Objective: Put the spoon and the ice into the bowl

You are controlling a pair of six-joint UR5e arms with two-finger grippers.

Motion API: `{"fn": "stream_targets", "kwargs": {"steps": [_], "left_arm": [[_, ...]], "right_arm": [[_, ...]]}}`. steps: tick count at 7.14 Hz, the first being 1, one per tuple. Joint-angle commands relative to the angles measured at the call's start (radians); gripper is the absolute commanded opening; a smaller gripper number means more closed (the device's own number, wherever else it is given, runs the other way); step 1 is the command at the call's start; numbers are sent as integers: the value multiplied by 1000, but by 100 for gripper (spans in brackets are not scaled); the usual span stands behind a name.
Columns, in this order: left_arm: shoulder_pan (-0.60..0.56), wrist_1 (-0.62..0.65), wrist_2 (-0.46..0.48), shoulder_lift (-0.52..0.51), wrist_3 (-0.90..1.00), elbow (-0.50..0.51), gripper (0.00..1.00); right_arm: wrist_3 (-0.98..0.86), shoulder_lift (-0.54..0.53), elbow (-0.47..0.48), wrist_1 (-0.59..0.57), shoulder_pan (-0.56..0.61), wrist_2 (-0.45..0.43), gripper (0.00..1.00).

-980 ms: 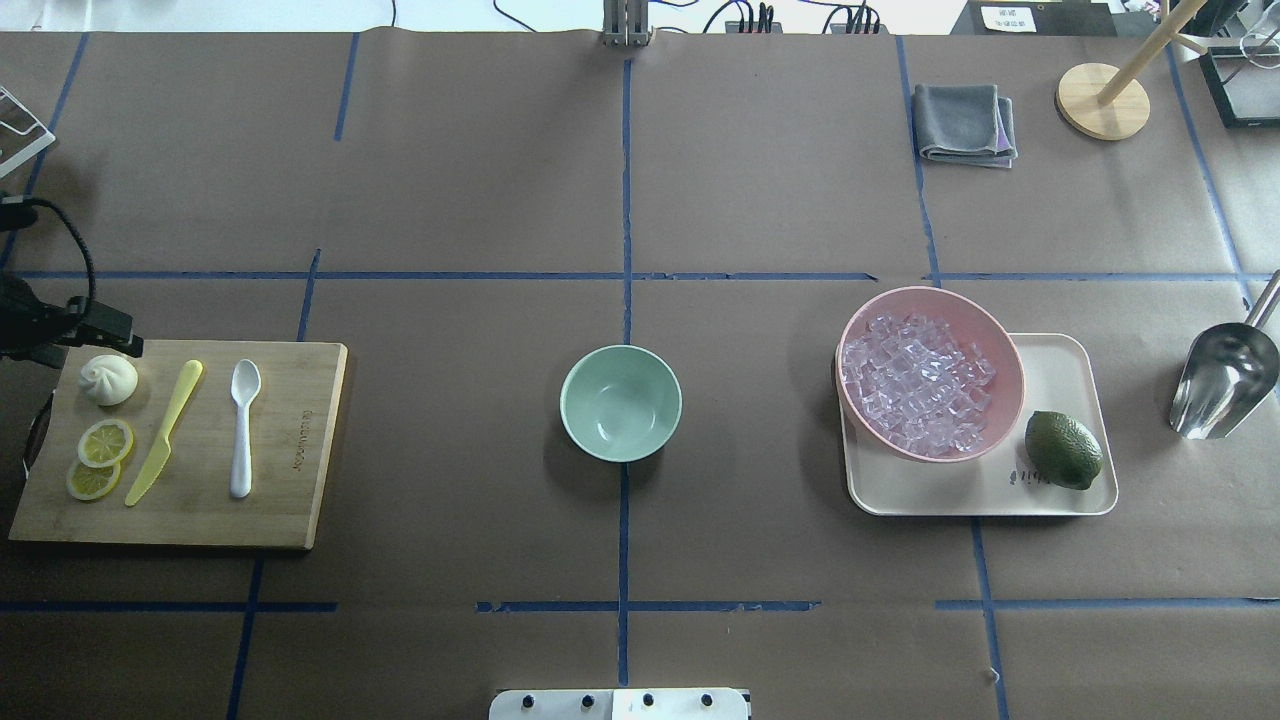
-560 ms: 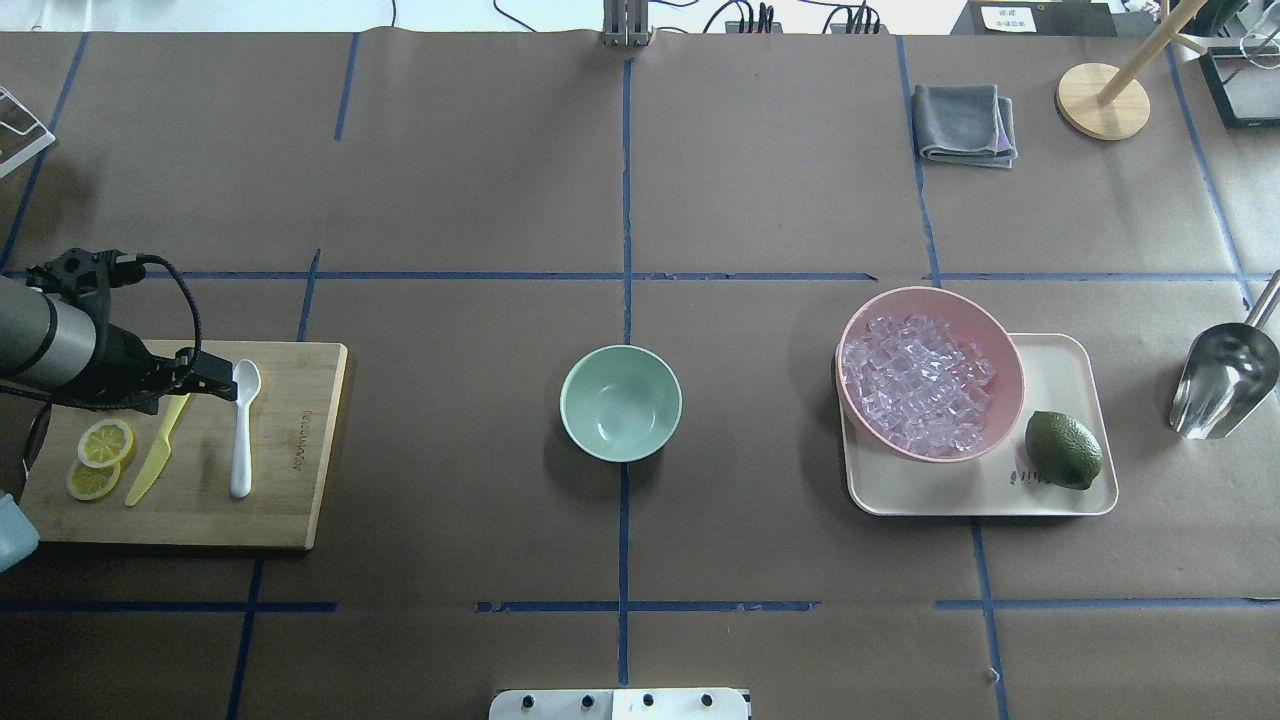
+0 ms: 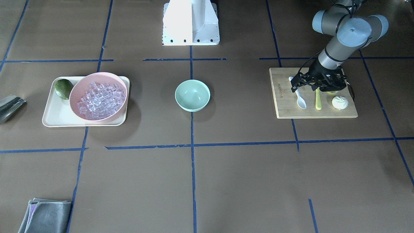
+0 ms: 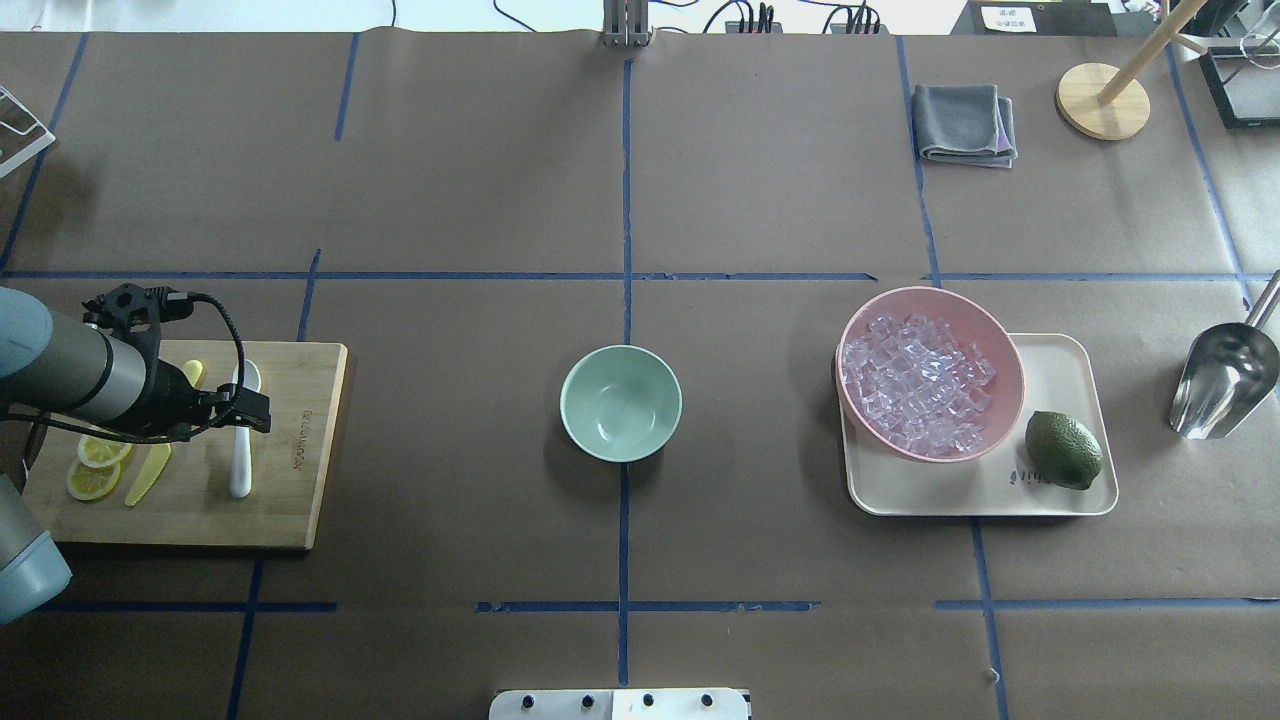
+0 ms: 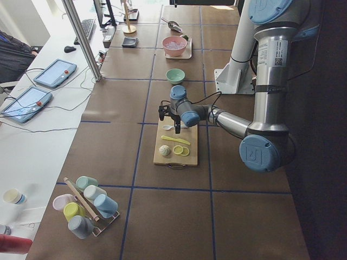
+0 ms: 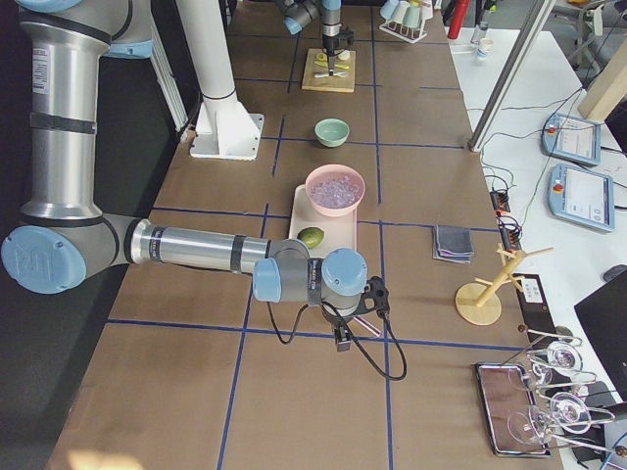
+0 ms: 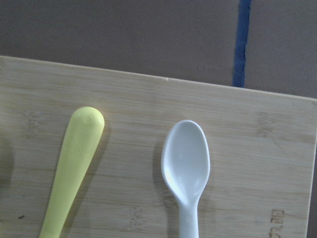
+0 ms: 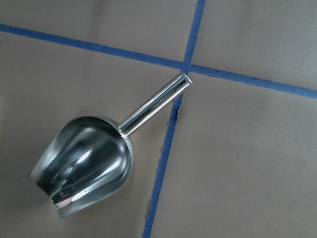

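The white spoon [image 4: 240, 462] lies on the wooden cutting board [image 4: 295, 490], scoop toward the far side; it shows large in the left wrist view [image 7: 186, 161]. My left gripper [image 4: 232, 410] hovers over the board above the spoon's scoop and neck; it is open. The mint-green bowl [image 4: 620, 402] stands empty at mid-table. The ice [image 4: 915, 385] fills the pink bowl [image 4: 1005, 350] on the right. My right gripper [image 6: 340, 338] shows in the exterior right view, over a metal scoop [image 8: 84, 158]; I cannot tell its state.
A yellow-green knife [image 4: 148, 475], lemon slices [image 4: 92, 465] and a white bun [image 3: 339, 102] share the board. The pink bowl and a lime [image 4: 1062, 450] sit on a cream tray [image 4: 1060, 375]. The metal scoop [image 4: 1222, 380] lies at the far right. A grey cloth [image 4: 963, 122] lies at the back.
My left arm has swung in from the left edge over the cutting board and now hides the bun and part of the spoon. Nothing on the table has moved.
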Motion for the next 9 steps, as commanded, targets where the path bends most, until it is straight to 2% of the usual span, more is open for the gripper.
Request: {"fn": "stream_targets", "kwargs": {"steps": [1, 2, 3, 4, 5, 7, 9], "left_arm": [[30, 53, 1, -12, 8, -4, 99], [40, 57, 1, -17, 8, -4, 98], [41, 72, 1, -21, 8, -4, 80], [41, 75, 1, -21, 10, -4, 52], [39, 75, 0, -21, 10, -10, 30], [28, 77, -2, -20, 10, -20, 13], [27, 83, 0, -18, 10, -29, 5]], "right_arm": [[0, -1, 1, 0, 0, 0, 100], [0, -1, 0, 0, 1, 0, 99], [0, -1, 1, 0, 0, 0, 100], [0, -1, 1, 0, 0, 0, 99], [0, -1, 1, 0, 1, 0, 99], [0, -1, 3, 0, 1, 0, 100], [0, -1, 4, 0, 1, 0, 100]]}}
